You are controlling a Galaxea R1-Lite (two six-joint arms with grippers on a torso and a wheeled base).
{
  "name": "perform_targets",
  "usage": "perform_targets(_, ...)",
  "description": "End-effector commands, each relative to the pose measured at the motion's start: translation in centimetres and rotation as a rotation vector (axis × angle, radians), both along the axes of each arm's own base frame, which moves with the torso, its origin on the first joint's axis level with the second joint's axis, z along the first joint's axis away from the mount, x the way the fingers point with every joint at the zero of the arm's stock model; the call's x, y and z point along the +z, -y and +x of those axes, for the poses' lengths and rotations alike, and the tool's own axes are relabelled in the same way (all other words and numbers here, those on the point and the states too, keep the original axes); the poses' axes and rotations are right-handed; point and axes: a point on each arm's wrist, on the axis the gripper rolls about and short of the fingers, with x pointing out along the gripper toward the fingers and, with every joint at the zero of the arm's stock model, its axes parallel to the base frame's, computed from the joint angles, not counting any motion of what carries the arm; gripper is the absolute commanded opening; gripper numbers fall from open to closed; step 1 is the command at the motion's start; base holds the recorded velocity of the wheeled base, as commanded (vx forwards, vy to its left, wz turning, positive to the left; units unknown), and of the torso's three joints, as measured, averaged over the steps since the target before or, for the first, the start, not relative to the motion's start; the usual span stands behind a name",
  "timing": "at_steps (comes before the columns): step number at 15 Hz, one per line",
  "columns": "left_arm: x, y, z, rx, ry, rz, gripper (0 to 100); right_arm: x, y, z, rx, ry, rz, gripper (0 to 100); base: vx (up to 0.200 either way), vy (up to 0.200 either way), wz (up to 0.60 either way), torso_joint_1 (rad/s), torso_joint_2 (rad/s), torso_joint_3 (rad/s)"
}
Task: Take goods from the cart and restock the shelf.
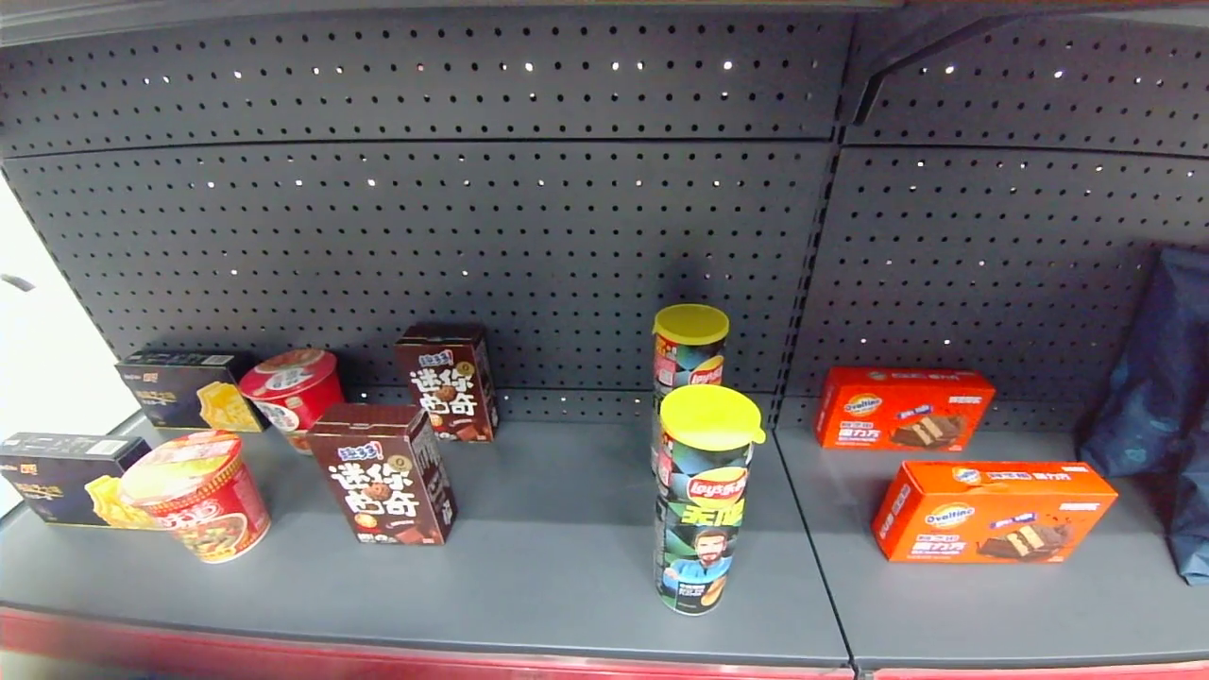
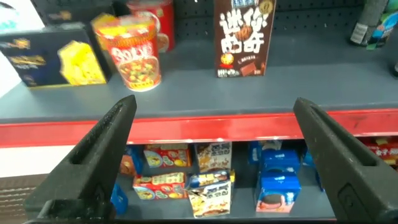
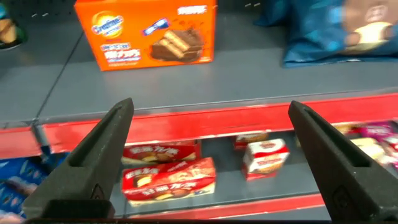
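Observation:
The grey shelf [image 1: 557, 538] carries goods in pairs: two yellow-lidded chip cans [image 1: 704, 510], two brown cookie boxes [image 1: 383, 472], two red noodle cups [image 1: 203, 496], two dark boxes [image 1: 66, 472] and two orange wafer boxes [image 1: 992, 510]. My left gripper [image 2: 214, 155] hangs open and empty in front of the shelf's red front edge [image 2: 211, 127], below a noodle cup [image 2: 134, 50] and a brown cookie box [image 2: 244, 37]. My right gripper [image 3: 211, 155] is open too, holding nothing, in front of the red edge below an orange wafer box [image 3: 149, 34].
A dark blue bag [image 1: 1157, 397] leans at the shelf's far right, also the blue bag [image 3: 336, 31] in the right wrist view. A lower shelf holds small boxes [image 2: 211, 186] and red packs [image 3: 168, 177]. Free shelf room lies between the cookie boxes and the chip cans.

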Motion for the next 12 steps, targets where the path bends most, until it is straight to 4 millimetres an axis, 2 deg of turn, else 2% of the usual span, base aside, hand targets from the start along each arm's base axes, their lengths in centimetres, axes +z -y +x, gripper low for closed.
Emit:
perform_targets(1, -0.03, 0.00, 0.00, -0.001, -0.001, 0.000, 100, 0.01, 0.00, 0.01, -0.002, -0.001, 0.000, 100, 0.000, 0.000, 0.00, 0.000, 0.00, 0.000)
perform_targets(4, -0.03, 0.00, 0.00, -0.001, -0.001, 0.003, 100, 0.06, 0.00, 0.01, -0.002, 0.001, 0.000, 100, 0.000, 0.000, 0.00, 0.000, 0.00, 0.000)
perform_targets(7, -0.03, 0.00, 0.00, -0.001, -0.001, 0.002, 100, 0.01, 0.00, 0.01, -0.002, -0.001, 0.000, 100, -0.200, 0.000, 0.00, 0.010, 0.00, 0.002)
perform_targets(10, -0.03, 0.00, 0.00, -0.001, -0.001, 0.003, 100, 0.01, 0.00, 0.01, 0.000, 0.000, 0.000, 100, 0.000, 0.000, 0.00, 0.000, 0.00, 0.000)
perform_targets(12, -0.03, 0.00, 0.00, -0.001, -0.001, 0.003, 100, 0.01, 0.00, 0.01, 0.000, 0.000, 0.000, 100, 0.000, 0.000, -0.60, 0.005, 0.01, 0.005)
